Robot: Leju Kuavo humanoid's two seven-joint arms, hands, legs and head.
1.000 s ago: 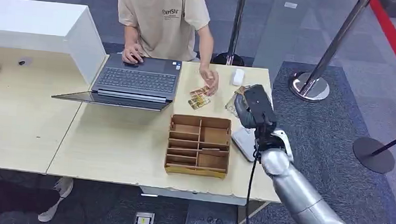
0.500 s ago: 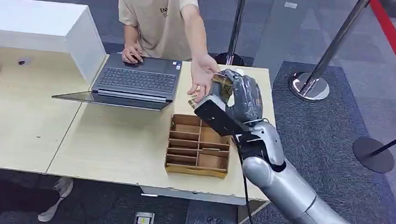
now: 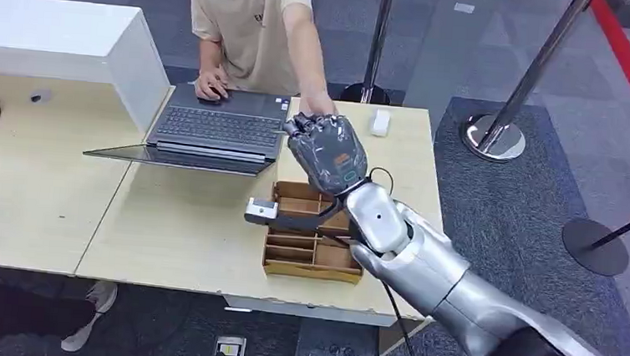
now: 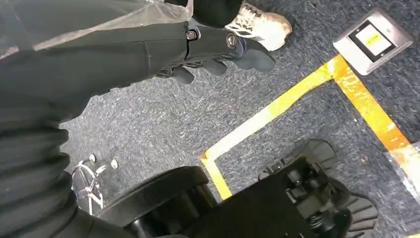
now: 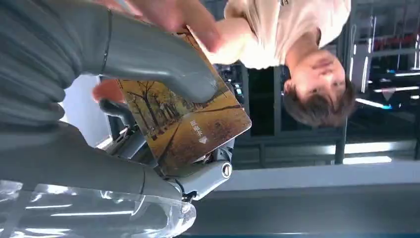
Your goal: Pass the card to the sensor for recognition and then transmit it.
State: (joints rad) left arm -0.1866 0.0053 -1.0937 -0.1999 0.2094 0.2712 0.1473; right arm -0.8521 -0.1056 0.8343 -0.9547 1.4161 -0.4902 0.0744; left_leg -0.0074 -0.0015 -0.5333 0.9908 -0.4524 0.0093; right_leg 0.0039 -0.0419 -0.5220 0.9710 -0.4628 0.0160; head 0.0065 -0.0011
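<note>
- The right hand [image 3: 328, 152] grips the card [image 5: 185, 126], thumb [image 5: 158, 59] pressed across its face, darker fingers behind it.
- A person's hand [image 5: 163, 12] touches the card's far end; both hands meet above the far edge of the tabletop [image 3: 182, 236], right of the laptop [image 3: 210, 130].
- The wooden divided box [image 3: 307, 249] sits below the forearm, near the front edge.
- The left hand [image 4: 218, 47] hangs over carpet, fingers loosely curled, holding nothing.

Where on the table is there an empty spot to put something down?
The light wooden table is bare in front of the laptop, left of the divided box. There's also bare table on the far left. It's crowded behind the box, where the right hand meets the person's hand.
</note>
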